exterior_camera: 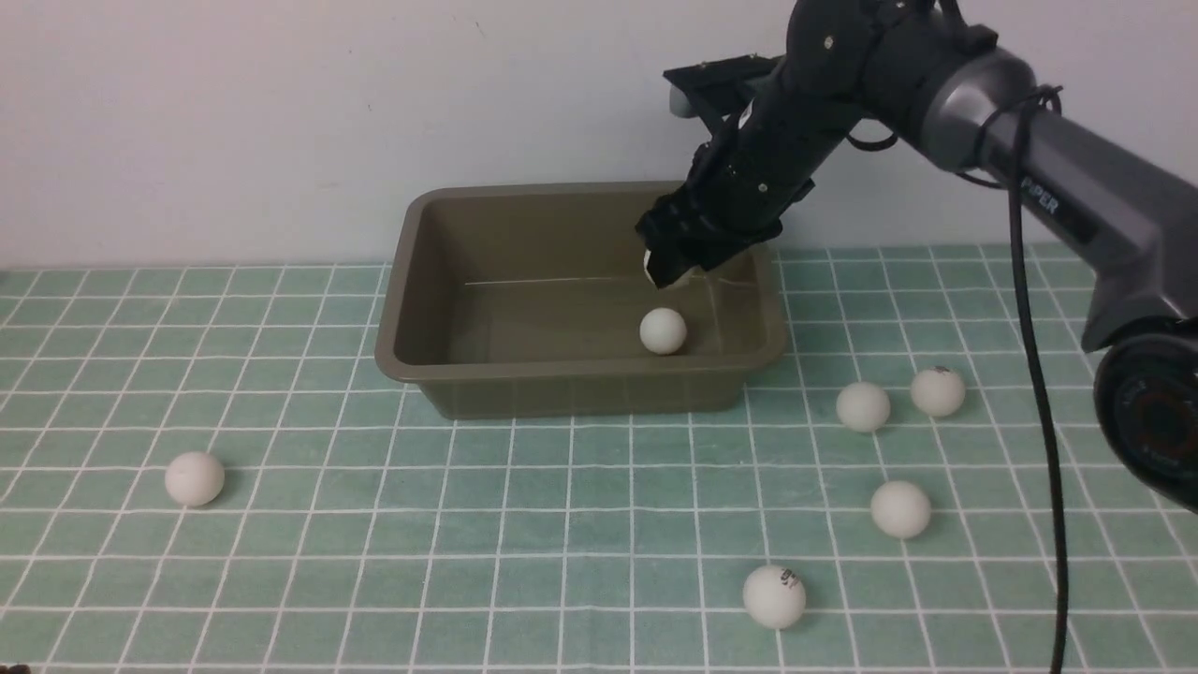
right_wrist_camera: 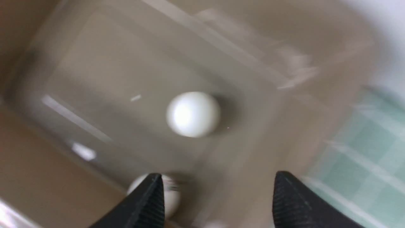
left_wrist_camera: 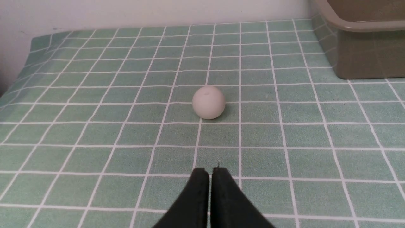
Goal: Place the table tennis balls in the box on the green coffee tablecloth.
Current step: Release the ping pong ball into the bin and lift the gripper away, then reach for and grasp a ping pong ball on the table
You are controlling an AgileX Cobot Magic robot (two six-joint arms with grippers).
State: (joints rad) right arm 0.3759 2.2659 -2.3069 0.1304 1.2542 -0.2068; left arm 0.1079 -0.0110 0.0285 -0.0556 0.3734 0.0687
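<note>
two table tennis balls (right_wrist_camera: 193, 114) lie inside the box (exterior_camera: 580, 384), going by the right wrist view. one sits on the tub floor ahead of the right gripper (right_wrist_camera: 218, 174), roughly in line with the gap between its tips and well clear of them. a second ball (right_wrist_camera: 172, 199) is half hidden behind one fingertip, close to the tub wall. the jaws stand wide apart with nothing between them; that picture is blurred.

in the front view the right gripper (exterior_camera: 669, 267) hangs over the box's right half, tips pointing down. only one ball shows fully in the tub there, below the tips and not touching them.

five more balls rest on the green coffee tablecloth (exterior_camera: 524, 505). a pair (exterior_camera: 862, 406) lies close together just right of the box, and a nearer ball (exterior_camera: 900, 508) sits in front of them. a logo ball (exterior_camera: 774, 596) with a dark print lies closest to the camera. a lone ball (exterior_camera: 195, 478) is far off on the left.

in the left wrist view the left gripper (left_wrist_camera: 210, 171) has its fingers pressed together, gripping nothing, over the cloth. the lone ball lies straight ahead of the tips, apart from them.
</note>
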